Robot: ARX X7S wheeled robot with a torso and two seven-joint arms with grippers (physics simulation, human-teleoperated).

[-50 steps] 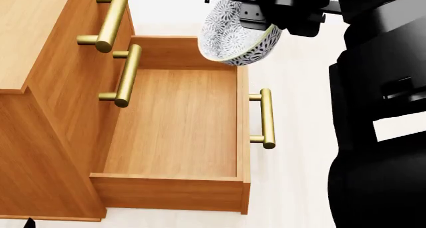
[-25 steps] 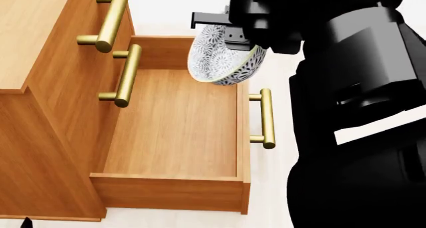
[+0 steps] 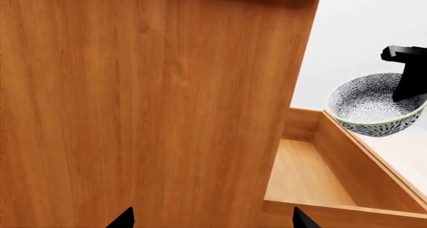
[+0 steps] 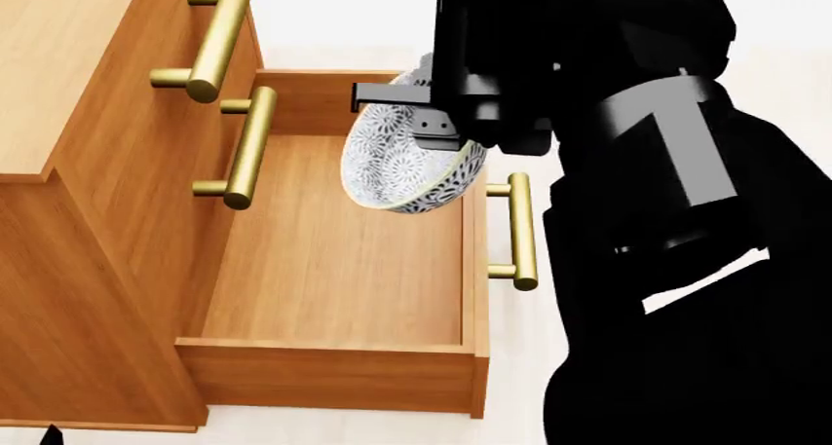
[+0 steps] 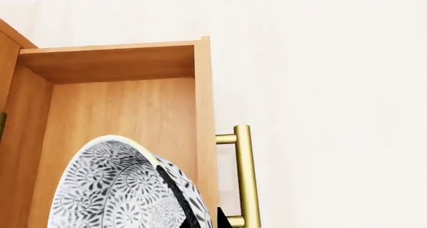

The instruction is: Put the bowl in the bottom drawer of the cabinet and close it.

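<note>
— Now, item one?
— Small white floral-speckled bowl [image 4: 405,163], tilted, pinched at its rim by the right gripper [image 4: 435,124], above the open orange-brown wooden bottom drawer [image 4: 341,241].
— Left gripper [image 3: 210,220]?
— Spread, beside the drawer.

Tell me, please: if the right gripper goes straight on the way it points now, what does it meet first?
The right gripper, shut on the bowl, points down into the open bottom drawer. The bowl would probably touch the drawer's bare wooden floor first, near the front panel. Depth is unclear, so it might clip that panel.

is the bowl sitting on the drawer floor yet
No, the bowl hangs tilted in the right gripper above the open bottom drawer.
</note>
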